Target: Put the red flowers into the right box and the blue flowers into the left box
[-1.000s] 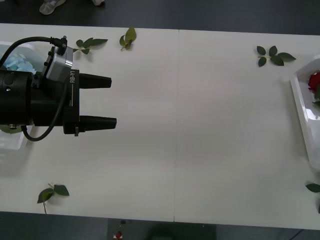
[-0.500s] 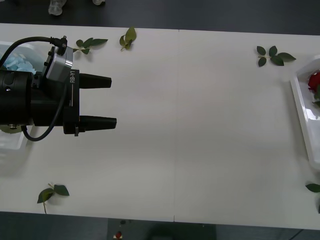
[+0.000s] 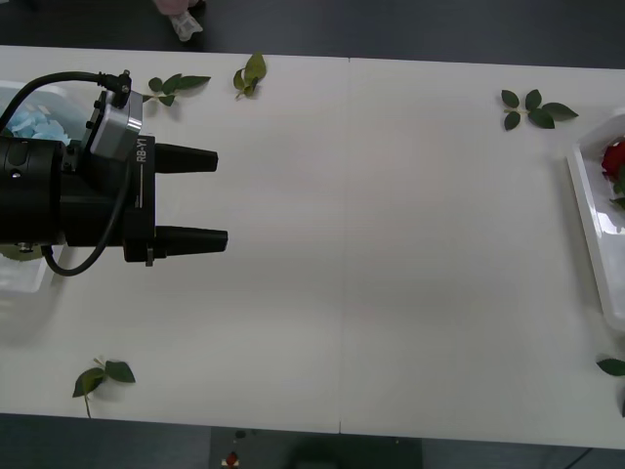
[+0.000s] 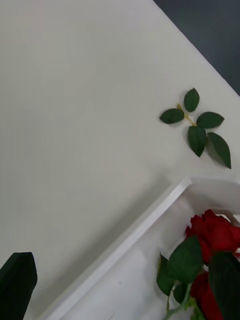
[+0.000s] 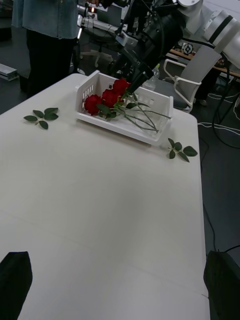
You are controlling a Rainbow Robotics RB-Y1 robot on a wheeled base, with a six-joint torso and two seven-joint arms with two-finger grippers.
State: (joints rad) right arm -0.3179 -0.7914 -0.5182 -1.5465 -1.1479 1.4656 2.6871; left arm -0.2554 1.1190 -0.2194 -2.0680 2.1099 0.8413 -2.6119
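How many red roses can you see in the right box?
3 roses in the box: one nearest its slotted end, one beside it, one behind, by the right hand. Others may be hidden.

Black left end effector [image 3: 223, 198], 2 tapered fingers, grey "RB-Y1" block, black cable.

You have two white boxes on the table: the left box [image 3: 21, 278] and the right box [image 3: 594, 210]. You can count three red flowers [image 5: 106, 98] in the right one. Blue flowers [image 3: 37, 122] lie in the left; their number is hidden. Five loose leaf sprigs [image 3: 534, 107] are scattered about.
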